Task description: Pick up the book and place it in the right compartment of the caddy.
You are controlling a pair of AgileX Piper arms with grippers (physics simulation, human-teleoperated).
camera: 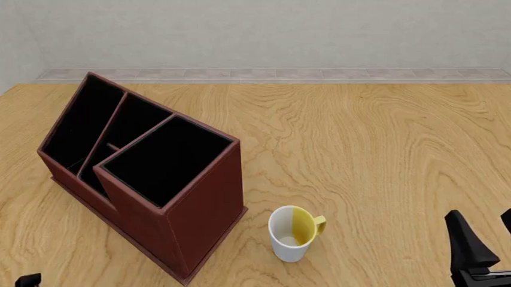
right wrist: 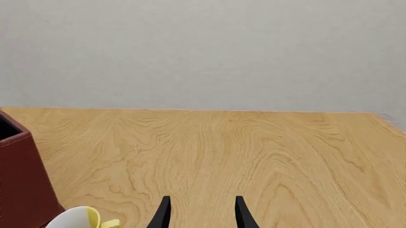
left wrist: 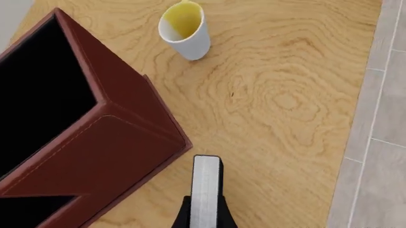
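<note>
The book (left wrist: 206, 178) shows edge-on in the left wrist view, white pages between thin black covers. My left gripper (left wrist: 205, 211) is shut on it, just off the caddy's (left wrist: 108, 142) outer corner and above the table. In the front view the dark red-brown caddy (camera: 203, 203) stands at the left, and its right compartment (camera: 167, 158) is a square black opening that holds nothing. Only a black tip of the left arm (camera: 28, 280) shows there, and the book is out of that view. My right gripper (right wrist: 201, 213) is open with nothing in it, low at the front right (camera: 485, 242).
A white mug (camera: 292, 233) with a yellow side and handle stands just right of the caddy's near corner. It also appears in the left wrist view (left wrist: 185, 31). The caddy's two narrow slots (camera: 96, 122) lie left of the big opening. The table edge and tiled floor (left wrist: 381, 118) run beside the held book.
</note>
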